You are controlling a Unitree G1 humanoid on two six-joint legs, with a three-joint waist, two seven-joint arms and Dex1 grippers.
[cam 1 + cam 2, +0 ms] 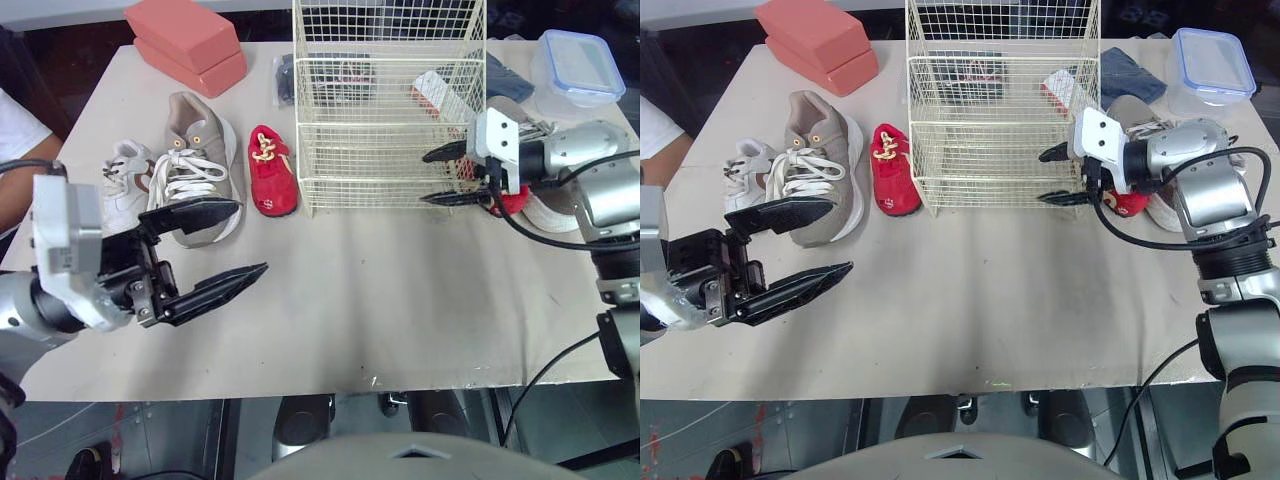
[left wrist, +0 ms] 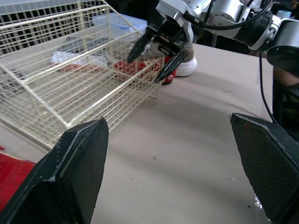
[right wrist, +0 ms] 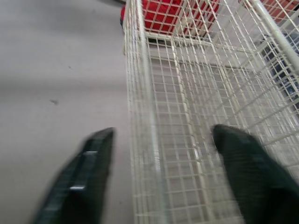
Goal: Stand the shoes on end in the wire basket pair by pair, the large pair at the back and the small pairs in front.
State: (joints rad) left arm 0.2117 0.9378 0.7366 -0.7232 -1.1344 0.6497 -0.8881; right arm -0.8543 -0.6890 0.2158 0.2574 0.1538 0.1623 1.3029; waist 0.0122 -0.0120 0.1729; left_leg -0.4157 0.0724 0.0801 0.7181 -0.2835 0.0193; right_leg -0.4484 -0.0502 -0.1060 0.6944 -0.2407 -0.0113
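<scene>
Table [image 1: 350,300] holds everything. Wire basket [image 1: 390,130] stands upright at the back centre and looks empty; the packet and box seen through the mesh seem to lie behind it.

Shoes, all flat on the table:
- Large beige sneaker [image 1: 200,165] lies left of the basket, laces loose. Its mate [image 1: 552,215] lies right of the basket, partly hidden by the right arm.
- Small white sneaker [image 1: 125,185] is touching the large beige sneaker's outer side.
- Small red shoe [image 1: 270,172] sits between the large beige sneaker and the basket. A second red shoe [image 1: 514,204] is on the right, under the right wrist.

Left gripper [image 1: 252,237] is spread wide and empty, hovering just in front of the large beige sneaker's toe. Right gripper [image 1: 424,178] is also spread and empty, its fingers straddling the basket's front right corner wire; I can't tell if they touch it.

Risks, as I judge them:
- A right finger hooks the mesh and drags or tips the light basket.
- Left gripper snags the loose laces, or shoves the white sneaker, because the two shoes touch.
- Small pairs go in first and block the back row for the large pair.
- Both pairs are split across the basket, so mates could get mixed.
</scene>
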